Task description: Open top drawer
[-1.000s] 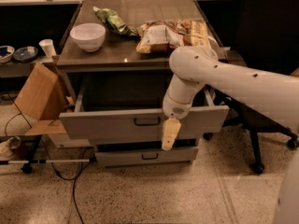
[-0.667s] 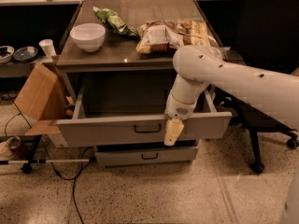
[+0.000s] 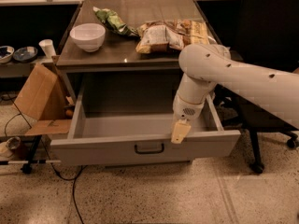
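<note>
- One top drawer (image 3: 93, 149) sat pulled way out below the tabletop (image 3: 117, 59), with one black loop handle (image 3: 149, 148) at centre.
- One gripper (image 3: 180, 132) hung over the drawer's front rim, just right of the handle. Honestly couldn't tell its grip.
- One white bowl (image 3: 87, 35) and one green bag (image 3: 111, 20) sat up top.

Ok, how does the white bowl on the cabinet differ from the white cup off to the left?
The white bowl is wide and low; the white cup is narrow and tall. The bowl stands on the cabinet top; the cup stands on a lower shelf beside it. Both are white and upright. The end effector is at the open top drawer's front edge, right of its handle.
</note>
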Robot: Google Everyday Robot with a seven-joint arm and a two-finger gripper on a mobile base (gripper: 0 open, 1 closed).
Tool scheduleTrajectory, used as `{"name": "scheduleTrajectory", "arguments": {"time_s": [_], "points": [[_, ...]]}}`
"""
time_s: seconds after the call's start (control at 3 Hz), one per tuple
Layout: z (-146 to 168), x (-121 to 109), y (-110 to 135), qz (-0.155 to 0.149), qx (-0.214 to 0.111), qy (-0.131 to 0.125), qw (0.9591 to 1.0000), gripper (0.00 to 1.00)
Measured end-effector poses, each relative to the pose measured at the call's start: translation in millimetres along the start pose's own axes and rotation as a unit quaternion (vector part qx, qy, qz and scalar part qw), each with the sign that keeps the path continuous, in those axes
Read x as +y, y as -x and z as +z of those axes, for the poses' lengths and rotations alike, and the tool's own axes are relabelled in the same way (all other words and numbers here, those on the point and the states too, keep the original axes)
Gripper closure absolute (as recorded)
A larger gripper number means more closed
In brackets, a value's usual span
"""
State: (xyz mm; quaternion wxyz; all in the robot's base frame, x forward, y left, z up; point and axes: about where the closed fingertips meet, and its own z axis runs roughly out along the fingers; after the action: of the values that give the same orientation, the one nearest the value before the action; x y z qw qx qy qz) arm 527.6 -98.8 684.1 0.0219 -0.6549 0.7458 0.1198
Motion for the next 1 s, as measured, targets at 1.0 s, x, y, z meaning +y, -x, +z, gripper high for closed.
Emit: {"name": "scheduleTrajectory", "arguments": {"time_s": [1.0], "points": [[3.2,33.0,-48.0,0.022,0.017,0.024,0.9993,0.00]]}}
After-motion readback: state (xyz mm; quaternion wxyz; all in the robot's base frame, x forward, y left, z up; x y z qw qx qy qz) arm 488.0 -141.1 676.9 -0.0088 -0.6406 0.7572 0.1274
